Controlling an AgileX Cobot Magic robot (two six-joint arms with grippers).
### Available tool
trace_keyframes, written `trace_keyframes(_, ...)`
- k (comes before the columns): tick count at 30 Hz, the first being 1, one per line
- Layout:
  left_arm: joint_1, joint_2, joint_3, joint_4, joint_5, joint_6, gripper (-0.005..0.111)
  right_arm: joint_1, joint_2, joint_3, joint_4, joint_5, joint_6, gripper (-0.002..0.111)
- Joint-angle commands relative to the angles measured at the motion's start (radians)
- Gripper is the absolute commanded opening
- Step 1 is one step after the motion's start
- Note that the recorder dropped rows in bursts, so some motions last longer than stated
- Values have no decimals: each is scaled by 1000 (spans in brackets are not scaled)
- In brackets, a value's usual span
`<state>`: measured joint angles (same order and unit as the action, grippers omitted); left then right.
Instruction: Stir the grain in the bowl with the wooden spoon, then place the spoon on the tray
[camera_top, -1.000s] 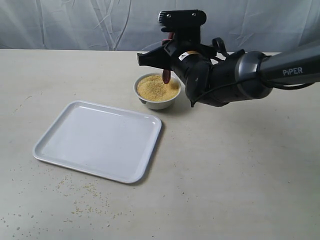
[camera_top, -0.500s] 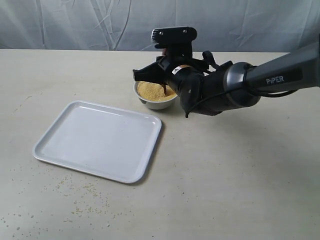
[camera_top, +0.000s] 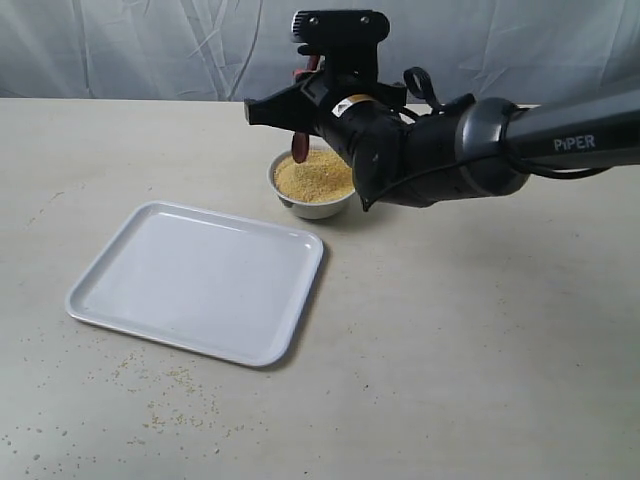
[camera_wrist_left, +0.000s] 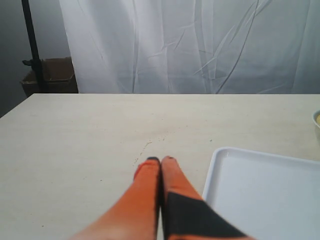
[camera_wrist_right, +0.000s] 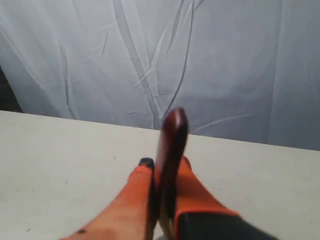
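wooden spoon (camera_top: 300, 148), clenched near-upright in the right hand (camera_wrist_right: 165, 167), hangs head-down over the bowl's (camera_top: 300, 206) left edge, the tray (camera_top: 200, 280) lying further left on the bench.

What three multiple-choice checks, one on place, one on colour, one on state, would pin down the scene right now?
1. Relative to the tray, the bowl sits: A) inside it; B) beside it, on the table; C) under it.
2. The grain is: A) yellow-tan; B) green; C) black.
3. The wooden spoon is: A) lying on the tray; B) lying on the table; C) held in the right jaws.
Answers: B, it stands off the tray's rim; A, the mound looks yellow-tan; C, the jaws clamp it above the bowl.
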<state>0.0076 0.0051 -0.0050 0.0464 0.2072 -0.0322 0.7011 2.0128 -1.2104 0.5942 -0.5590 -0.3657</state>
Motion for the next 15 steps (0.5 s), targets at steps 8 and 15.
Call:
trace_keyframes(8,1,-5,5,0,-7,-1,0,-3,96,-22,66,20,-64,-1)
trace_keyframes(15,1,-5,5,0,-7,-1,0,-12,-10,-22,142,4,-143,-1)
